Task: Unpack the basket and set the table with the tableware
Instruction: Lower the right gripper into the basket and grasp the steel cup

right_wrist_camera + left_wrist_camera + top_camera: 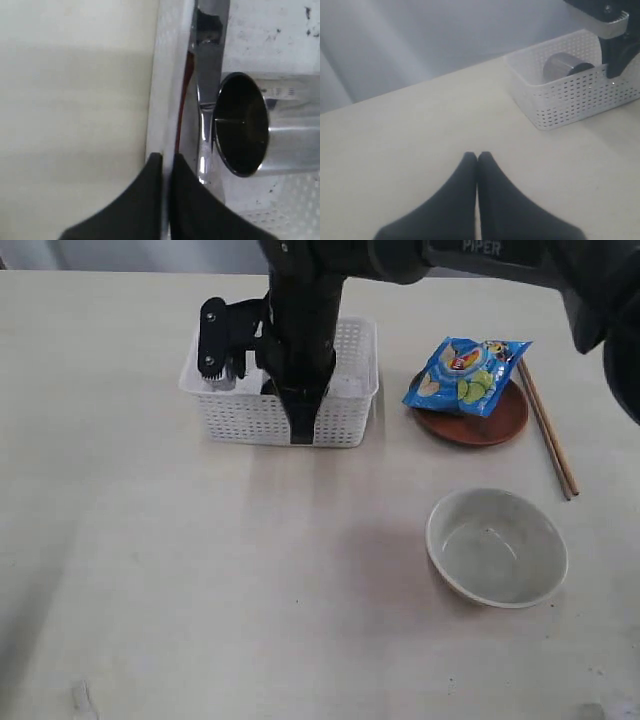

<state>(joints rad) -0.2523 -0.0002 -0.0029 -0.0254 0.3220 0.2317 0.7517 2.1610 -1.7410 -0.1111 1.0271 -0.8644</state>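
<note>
R gripper (167, 159) clenched at basket (240, 420) near wall, beside cutlery (186, 85); catch unconfirmed. Pull basket by its wall toward the front, then let go

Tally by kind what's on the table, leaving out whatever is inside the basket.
Basket: 1
Plate: 1
Bowl: 1
Snack bag: 1
Chopsticks: 2
Total: 6

The white lattice basket (250, 420) is set on the cream table (200, 590). A steel cup (250, 125) is laid sideways inside it beside steel cutlery (207, 100). The reddish-brown plate (480, 425), chopsticks (548, 435) and off-white bowl (497, 545) are laid out apart from it.
</note>
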